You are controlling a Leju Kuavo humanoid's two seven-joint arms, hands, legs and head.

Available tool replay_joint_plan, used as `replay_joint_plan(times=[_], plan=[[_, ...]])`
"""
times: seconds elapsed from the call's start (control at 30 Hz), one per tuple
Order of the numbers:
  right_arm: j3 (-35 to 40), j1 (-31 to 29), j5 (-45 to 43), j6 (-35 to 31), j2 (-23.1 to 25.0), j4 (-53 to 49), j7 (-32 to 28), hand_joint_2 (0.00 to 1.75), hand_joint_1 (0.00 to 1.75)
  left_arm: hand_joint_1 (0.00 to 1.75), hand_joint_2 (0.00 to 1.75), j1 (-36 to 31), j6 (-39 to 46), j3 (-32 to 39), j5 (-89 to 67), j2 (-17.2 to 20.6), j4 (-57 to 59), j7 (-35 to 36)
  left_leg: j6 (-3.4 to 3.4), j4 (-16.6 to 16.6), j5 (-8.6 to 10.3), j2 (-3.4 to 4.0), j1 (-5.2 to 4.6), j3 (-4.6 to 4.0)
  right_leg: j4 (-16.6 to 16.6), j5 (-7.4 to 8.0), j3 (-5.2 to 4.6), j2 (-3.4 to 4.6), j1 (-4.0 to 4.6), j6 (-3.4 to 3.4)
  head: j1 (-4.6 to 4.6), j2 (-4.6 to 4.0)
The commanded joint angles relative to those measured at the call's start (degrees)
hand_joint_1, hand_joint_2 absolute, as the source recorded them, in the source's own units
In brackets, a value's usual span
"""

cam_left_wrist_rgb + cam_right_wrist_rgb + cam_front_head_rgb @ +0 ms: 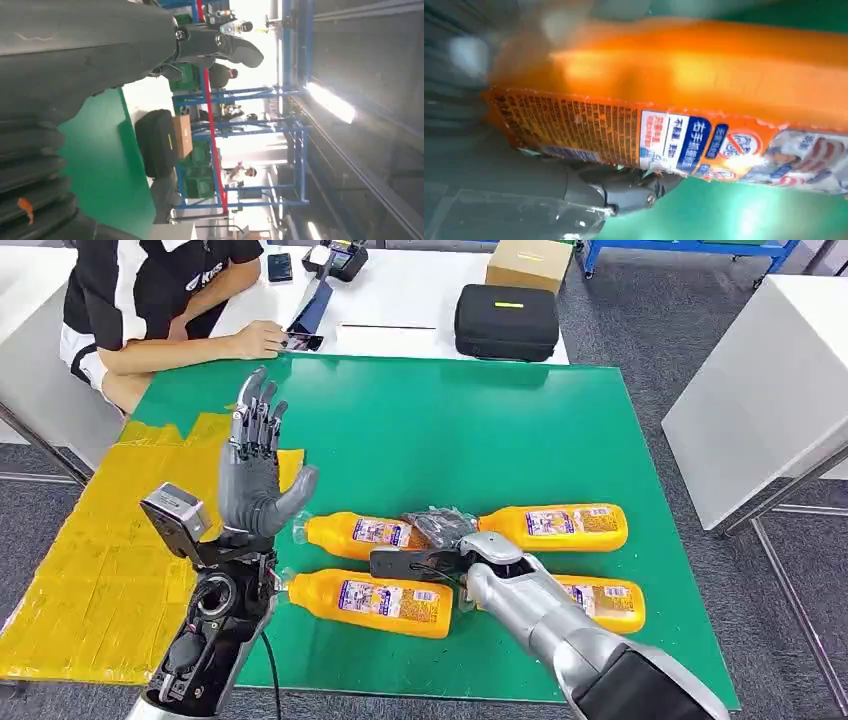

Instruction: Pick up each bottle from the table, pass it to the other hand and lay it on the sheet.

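Note:
Four orange bottles lie on the green table top [450, 420]. My right hand [445, 530] reaches down over the base end of the far left bottle [360, 533]. In the right wrist view this bottle [674, 85] sits between the fingers and the thumb [624, 192], which presses its labelled edge. The other bottles lie at the far right [565, 527], near left [375, 602] and near right [605, 602]. My left hand [252, 465] is raised upright above the edge of the yellow sheet [100, 560], fingers spread and holding nothing; the left wrist view shows its fingers [75, 60].
A person [150, 290] sits at the far left corner with a hand resting on the white table behind. A black case [507, 322] and a cardboard box [530, 262] stand beyond the green top. Another white table [770, 390] stands to the right.

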Motion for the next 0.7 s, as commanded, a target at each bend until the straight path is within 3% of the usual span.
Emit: replay_joint_plan(times=[0.03, 0.07, 0.17, 0.37, 0.57, 0.7], plan=[[-3.5, -1.1, -2.1, -5.2, 0.5, -1.5, -1.6, 1.75, 1.75, 0.0, 1.75, 0.7, 0.5, 0.8, -0.7, 1.4, 0.0, 0.7, 0.05, 0.1, -0.23, 0.01, -0.02, 0.28, 0.1, -0.2, 0.24, 0.1, 0.01, -0.39, 0.02, 0.0], [-3.5, -1.0, -2.1, -5.1, 0.5, -1.5, -1.6, 1.75, 1.75, 0.0, 1.75, 0.7, 0.5, 0.7, -0.7, 1.4, 0.0, 0.7, 0.04, 0.0, -0.18, 0.02, -0.01, 0.22, 0.1, -0.15, 0.19, 0.09, 0.02, -0.32, 0.0, 0.0], [-9.4, -0.2, -7.0, -14.4, 0.7, -7.2, -5.0, 1.75, 1.75, 0.0, 1.75, 2.1, 1.2, 1.3, -2.4, 1.5, -2.1, 2.0, 0.03, 0.0, -0.09, 0.02, -0.02, 0.09, 0.0, -0.07, 0.08, 0.06, -0.01, -0.21, 0.0, 0.0], [-15.0, 6.5, -12.3, -21.9, -1.3, -26.8, -6.8, 1.75, 1.75, 0.0, 1.75, 2.0, -2.1, 0.6, -2.8, 2.0, -4.3, 4.1, 0.03, 0.1, -0.26, -0.05, 0.01, 0.23, 0.1, -0.25, 0.25, 0.03, 0.05, -0.41, 0.02, 0.0], [-14.7, 7.5, -12.3, -22.0, -1.5, -28.1, -6.7, 1.75, 1.75, 0.0, 1.75, 2.0, -2.3, 0.6, -2.6, 2.0, -4.8, 4.4, 0.02, 0.0, -0.08, -0.05, 0.0, 0.02, 0.0, -0.08, 0.05, -0.02, 0.02, -0.2, 0.02, 0.0], [-17.9, 11.1, -16.8, -27.1, -0.7, -34.4, -10.8, 1.75, 1.75, 0.0, 1.75, 0.3, -8.8, 0.1, 2.3, 2.3, -3.5, 9.5, 0.03, 0.1, -0.24, -0.1, 0.01, 0.25, 0.1, -0.24, 0.26, -0.02, 0.04, -0.42, 0.02, 0.0]])
